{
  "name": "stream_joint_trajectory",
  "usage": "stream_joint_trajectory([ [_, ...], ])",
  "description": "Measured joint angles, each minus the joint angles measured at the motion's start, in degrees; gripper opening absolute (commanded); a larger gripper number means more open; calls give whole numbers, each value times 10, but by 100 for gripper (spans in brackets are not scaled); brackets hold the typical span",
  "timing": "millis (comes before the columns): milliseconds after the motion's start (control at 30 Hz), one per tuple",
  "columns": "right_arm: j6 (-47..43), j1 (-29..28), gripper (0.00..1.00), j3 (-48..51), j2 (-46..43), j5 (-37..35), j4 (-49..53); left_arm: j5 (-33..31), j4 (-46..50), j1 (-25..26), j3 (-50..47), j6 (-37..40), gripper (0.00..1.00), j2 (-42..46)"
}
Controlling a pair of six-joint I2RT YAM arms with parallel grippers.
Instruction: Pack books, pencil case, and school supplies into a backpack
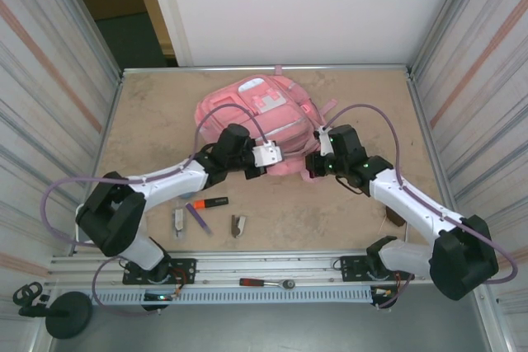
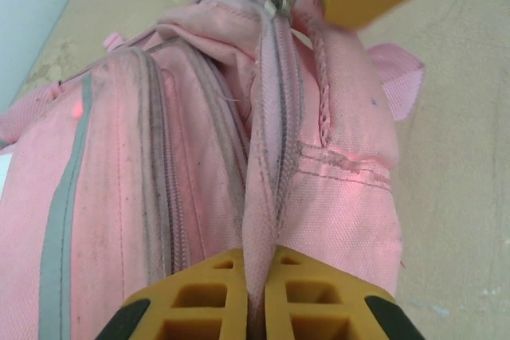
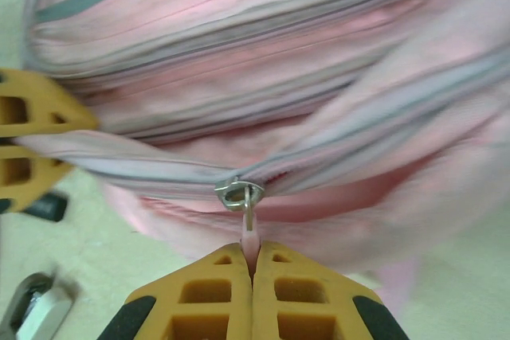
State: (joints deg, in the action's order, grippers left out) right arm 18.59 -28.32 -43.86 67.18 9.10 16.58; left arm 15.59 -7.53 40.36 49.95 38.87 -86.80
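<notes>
Tan table (image 1: 161,117); backpack (image 1: 247,113) insides unseen, perhaps zipped.

A tan, scuffed bench (image 1: 165,121) sits between ribbed metal walls (image 1: 49,63). A white panel (image 1: 297,6) closes the back, beside a dark opening (image 1: 124,39).

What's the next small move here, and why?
Probably the right gripper draws the zipper pull along the track while the left gripper lets go. Both are shut, the right on the pull, the left on the backpack seam, and the zip between them looks closed.
</notes>
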Motion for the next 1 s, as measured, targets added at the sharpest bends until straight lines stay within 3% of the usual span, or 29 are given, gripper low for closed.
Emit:
stream_joint_trajectory([
  [233, 3, 1, 0, -22, 37, -29, -1, 40, -18, -63, -41, -19, 9, 29],
  [367, 7, -14, 0, -21, 45, -20, -23, 31, -9, -76, -47, -26, 37, 31],
  [500, 18, -25, 0, -19, 45, -3, -47, -7, 9, -54, -47, -35, 51, 59],
  [700, 20, -36, 0, -17, 45, 18, -73, -17, 0, 0, -38, -46, 54, 90],
  [1000, 20, -39, 0, 2, 45, 25, -90, -17, 14, 21, 28, -46, 52, -10],
])
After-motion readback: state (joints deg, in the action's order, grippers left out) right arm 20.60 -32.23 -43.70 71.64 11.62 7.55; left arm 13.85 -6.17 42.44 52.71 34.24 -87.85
